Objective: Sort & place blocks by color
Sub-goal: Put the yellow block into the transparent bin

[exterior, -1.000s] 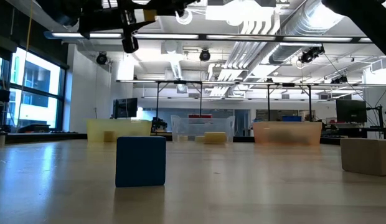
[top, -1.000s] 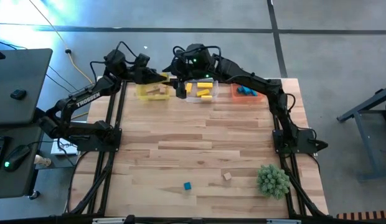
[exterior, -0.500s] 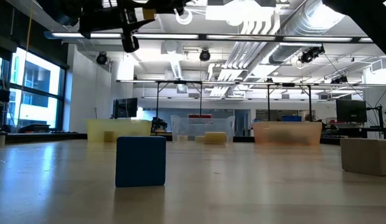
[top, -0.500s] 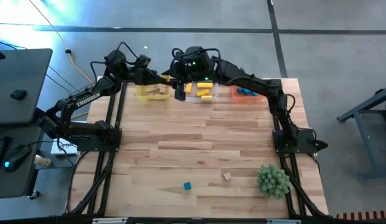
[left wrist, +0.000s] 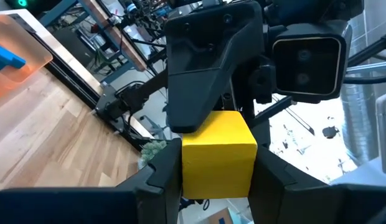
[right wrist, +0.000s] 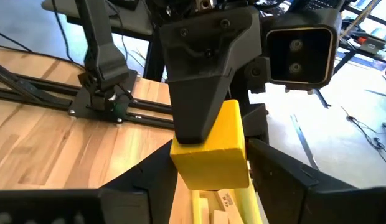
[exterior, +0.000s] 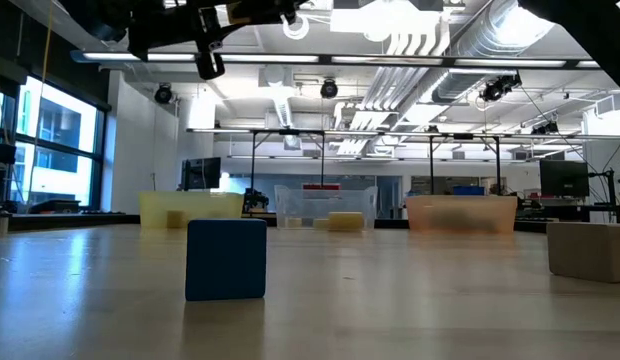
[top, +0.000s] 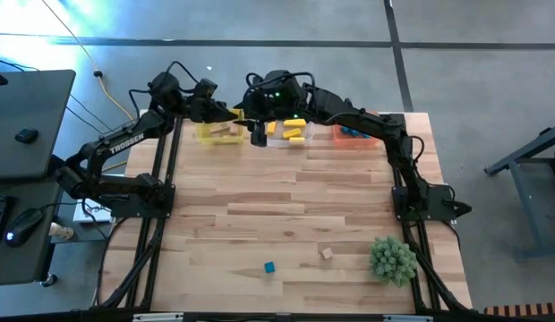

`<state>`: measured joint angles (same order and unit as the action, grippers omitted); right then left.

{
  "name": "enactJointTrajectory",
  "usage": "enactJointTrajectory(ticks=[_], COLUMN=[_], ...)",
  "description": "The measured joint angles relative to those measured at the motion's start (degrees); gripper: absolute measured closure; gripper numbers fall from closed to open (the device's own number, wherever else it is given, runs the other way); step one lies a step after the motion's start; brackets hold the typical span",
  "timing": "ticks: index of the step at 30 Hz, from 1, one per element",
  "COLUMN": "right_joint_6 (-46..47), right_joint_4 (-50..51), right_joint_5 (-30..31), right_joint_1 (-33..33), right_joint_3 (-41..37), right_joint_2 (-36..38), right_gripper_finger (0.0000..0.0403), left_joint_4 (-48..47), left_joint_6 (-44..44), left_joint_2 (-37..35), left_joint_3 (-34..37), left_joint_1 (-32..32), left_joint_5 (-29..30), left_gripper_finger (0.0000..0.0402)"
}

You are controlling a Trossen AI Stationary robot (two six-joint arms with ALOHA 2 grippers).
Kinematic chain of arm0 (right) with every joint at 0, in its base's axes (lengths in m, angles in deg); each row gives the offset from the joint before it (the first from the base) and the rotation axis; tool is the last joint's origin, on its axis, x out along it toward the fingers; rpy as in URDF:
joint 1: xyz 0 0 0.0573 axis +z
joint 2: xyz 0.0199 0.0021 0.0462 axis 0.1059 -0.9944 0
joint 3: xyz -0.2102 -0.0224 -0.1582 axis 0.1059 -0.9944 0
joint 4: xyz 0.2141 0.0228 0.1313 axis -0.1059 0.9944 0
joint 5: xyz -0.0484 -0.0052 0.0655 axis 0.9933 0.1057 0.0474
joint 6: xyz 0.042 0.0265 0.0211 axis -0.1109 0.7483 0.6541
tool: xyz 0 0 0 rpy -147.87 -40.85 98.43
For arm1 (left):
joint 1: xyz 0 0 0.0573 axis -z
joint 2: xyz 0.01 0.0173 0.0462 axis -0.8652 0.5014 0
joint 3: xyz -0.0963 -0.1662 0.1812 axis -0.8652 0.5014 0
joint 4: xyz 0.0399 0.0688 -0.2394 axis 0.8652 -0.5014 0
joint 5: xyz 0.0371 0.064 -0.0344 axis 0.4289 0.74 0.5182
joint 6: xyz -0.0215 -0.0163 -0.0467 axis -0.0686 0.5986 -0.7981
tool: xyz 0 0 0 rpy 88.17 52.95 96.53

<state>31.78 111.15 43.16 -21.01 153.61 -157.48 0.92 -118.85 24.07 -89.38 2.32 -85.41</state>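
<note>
Two arms are meeting at the far edge of the wooden table [top: 286,206], high above the gap between the far-left and far-middle tubs. One yellow cube [left wrist: 218,152] is hanging between them. It is plain and matte, with crisp edges and flat faces.

The left gripper [left wrist: 218,163] is clamping this cube, with one dark finger pressing each side. The right gripper [right wrist: 211,167] is straddling the same cube crosswise. Whether it is squeezing the cube or sitting loose around it I cannot tell.

Three tubs are standing in a row along the far edge:
- The yellow tub [top: 219,134] on the left is holding tan wooden pieces.
- The clear tub [top: 289,134] in the middle is holding yellow pieces.
- The orange tub [top: 354,134] on the right is holding blue pieces.

The pieces inside each tub are lying close together.

Two blocks are sitting loose on the near part of the table, apart from each other:
- One blue cube [top: 269,267] is lying near the middle of the near edge.
- One tan cube [top: 327,254] is lying a little to its right and slightly farther back.

Both are resting flat. In the low view the blue one is showing a dark, square face.

One green spiky ball [top: 392,259] is sitting at the near right, just beside the tan cube but not touching it.
</note>
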Motion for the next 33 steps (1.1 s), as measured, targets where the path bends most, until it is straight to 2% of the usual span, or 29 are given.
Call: enactJointTrajectory(ticks=[8, 16, 21, 33], right_joint_6=[-1.38, -1.86, -1.86, -3.24], right_joint_4=[-0.17, 0.18, 1.60, 4.95], right_joint_5=[0.63, -0.02, 2.71, 2.51], right_joint_1=[0.00, 0.00, -0.45, -3.47], right_joint_3=[0.00, 0.00, 0.00, 0.04], right_joint_2=[-0.02, -0.04, -0.04, -0.02], right_gripper_finger=[0.0288, 0.0289, 0.0293, 0.0296], left_joint_4=[-0.33, -0.72, -0.95, -1.29], left_joint_6=[-0.87, -0.39, 1.98, 7.04], left_joint_2=[0.00, 0.00, 0.22, 0.33], left_joint_3=[0.00, 0.00, 0.00, 0.00], left_joint_1=[-0.04, 0.00, 0.00, -0.14], left_joint_5=[0.05, 0.44, 2.71, 10.10], left_gripper_finger=[0.0288, 0.0262, 0.0239, 0.0198])
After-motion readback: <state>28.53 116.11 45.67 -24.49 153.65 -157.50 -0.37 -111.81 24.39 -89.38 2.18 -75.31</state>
